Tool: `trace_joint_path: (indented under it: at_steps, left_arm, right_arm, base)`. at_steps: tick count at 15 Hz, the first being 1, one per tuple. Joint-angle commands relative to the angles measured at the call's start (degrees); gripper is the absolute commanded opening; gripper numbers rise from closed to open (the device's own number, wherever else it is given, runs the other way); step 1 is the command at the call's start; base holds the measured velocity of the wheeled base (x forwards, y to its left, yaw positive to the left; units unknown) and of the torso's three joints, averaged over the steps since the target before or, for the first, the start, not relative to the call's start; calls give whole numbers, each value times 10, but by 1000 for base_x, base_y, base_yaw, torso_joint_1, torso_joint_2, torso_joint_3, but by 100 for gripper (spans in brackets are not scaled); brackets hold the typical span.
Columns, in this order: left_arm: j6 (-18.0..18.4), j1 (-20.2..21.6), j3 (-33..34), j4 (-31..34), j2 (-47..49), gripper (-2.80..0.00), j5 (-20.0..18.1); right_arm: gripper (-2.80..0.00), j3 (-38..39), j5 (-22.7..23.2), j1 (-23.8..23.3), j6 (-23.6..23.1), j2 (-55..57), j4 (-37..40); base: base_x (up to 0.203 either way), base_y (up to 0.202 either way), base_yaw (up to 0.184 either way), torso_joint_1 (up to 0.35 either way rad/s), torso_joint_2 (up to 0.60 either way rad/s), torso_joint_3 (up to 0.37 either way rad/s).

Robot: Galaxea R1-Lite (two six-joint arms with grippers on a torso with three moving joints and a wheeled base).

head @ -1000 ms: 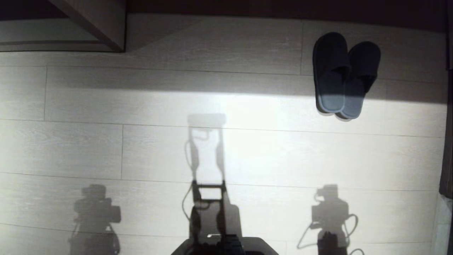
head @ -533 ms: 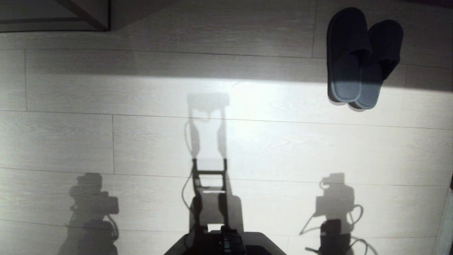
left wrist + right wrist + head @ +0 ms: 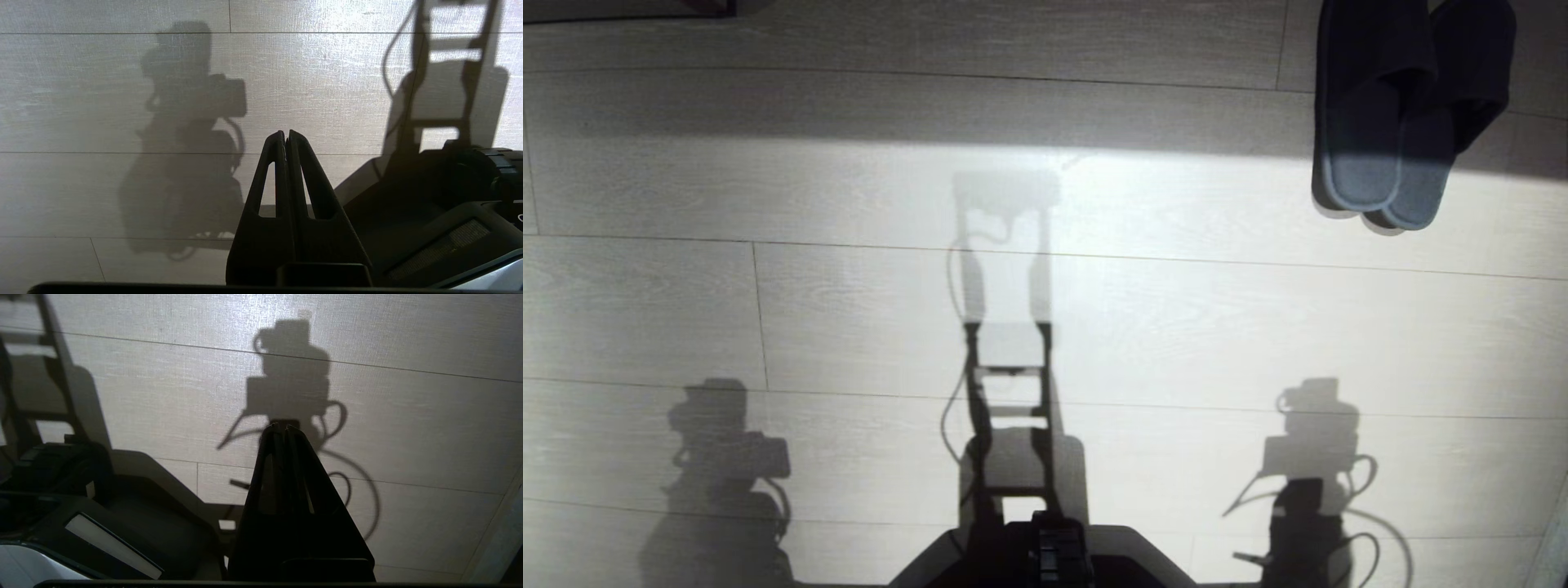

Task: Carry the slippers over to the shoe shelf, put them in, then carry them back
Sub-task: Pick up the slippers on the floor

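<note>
Pale wood-grain floor (image 3: 849,310) fills the head view, with a bright band of light across its middle and a darker strip along the upper edge. At the upper right of the frame lie the slippers (image 3: 1401,122), a dark slate-blue pair side by side and touching, toes cut off by the top edge, lighter insoles and open heels toward the lower part of the frame. They rest on the floor; the shoe shelf is not in view. Shadows of the robot fall across the planks: a tall frame-like one in the centre and an arm-shaped one at lower left and lower right. The robot's dark base (image 3: 1045,559) shows at the bottom centre.

Left wrist view: the left gripper (image 3: 286,136) hangs over bare floor, its two dark fingers pressed together at the tips, holding nothing. The base lies at the lower right of that frame.

Right wrist view: the right gripper (image 3: 282,426) likewise has its fingers closed tip to tip and empty, above floor planks and its own shadow, with the base at lower left.
</note>
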Motion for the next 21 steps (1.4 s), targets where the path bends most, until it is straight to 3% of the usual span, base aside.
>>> trace_joint_path:
  at_steps: [1,21]
  left_arm:
    - [1,0,-1,2,0,-280,-1]
    - [-7,0,1,-2,-2,-280,0]
  right_arm:
    - [-280,0,0,0,0,0,0]
    - [-280,-2,-1,0,-6,1,4]
  base:
    - [0,0,0,5,-2,-29]
    - [0,0,0,0,0,0]
